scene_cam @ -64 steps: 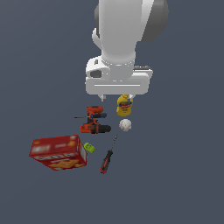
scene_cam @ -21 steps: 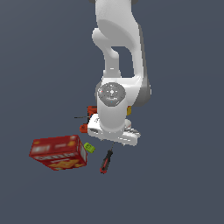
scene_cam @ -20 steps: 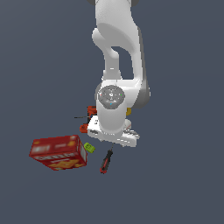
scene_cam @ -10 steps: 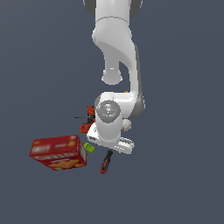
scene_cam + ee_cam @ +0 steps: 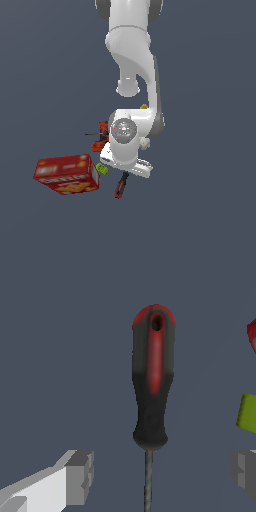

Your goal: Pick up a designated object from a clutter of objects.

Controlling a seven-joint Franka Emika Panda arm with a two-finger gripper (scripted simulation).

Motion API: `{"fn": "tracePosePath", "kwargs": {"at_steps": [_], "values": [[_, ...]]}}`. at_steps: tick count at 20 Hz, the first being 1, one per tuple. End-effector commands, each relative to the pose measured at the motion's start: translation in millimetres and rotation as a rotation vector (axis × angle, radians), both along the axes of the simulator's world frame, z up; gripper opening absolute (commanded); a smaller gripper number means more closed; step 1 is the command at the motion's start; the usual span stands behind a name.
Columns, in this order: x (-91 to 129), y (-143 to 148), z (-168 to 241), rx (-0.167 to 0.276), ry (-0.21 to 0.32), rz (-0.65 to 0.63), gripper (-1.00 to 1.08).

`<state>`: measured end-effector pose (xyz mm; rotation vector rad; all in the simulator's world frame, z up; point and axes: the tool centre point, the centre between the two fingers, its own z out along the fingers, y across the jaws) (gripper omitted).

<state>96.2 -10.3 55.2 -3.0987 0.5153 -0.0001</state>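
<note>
The hand (image 5: 160, 473) hangs low over the screwdriver (image 5: 152, 383) with its two fingers (image 5: 80, 476) spread wide, one on each side of the thin shaft and touching nothing. The screwdriver lies flat on the tabletop (image 5: 200, 200), just beside the small green block (image 5: 102, 169) and near the red cracker box (image 5: 67, 174), with its handle pointing away from the arm.

To do the step well:
- Keep the shaft centred between the fingers. In the wrist view it sits slightly nearer one finger, so a small sideways correction is advisable before closing.
- Consider shifting the grasp toward the handle. The shaft is thin and likely to slip or pivot; the black collar of the handle offers more surface.
- Descend until the fingertips reach the tabletop level, then close, then lift straight up.
- Keep clear of the green block, which lies close to one finger's path.

Limits of view:
- In the exterior view the wrist covers the shaft; only the handle shows.
- The red-and-black drill (image 5: 101, 136) is largely hidden behind the arm.
- A yellow scrap (image 5: 143, 106) shows behind the arm, presumably the mustard bottle. The baseball is only partly visible.
- The height of the fingertips above the tabletop cannot be judged.
</note>
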Motion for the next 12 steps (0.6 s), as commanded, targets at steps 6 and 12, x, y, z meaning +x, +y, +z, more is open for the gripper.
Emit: {"fn": "tracePosePath", "kwargs": {"at_steps": [6, 12], "values": [[-1.1, -0.4, -34.4, 0.000, 0.000, -0.002, 1.00], [0.2, -0.3, -40.5, 0.000, 0.000, -0.002, -1.00]]}}
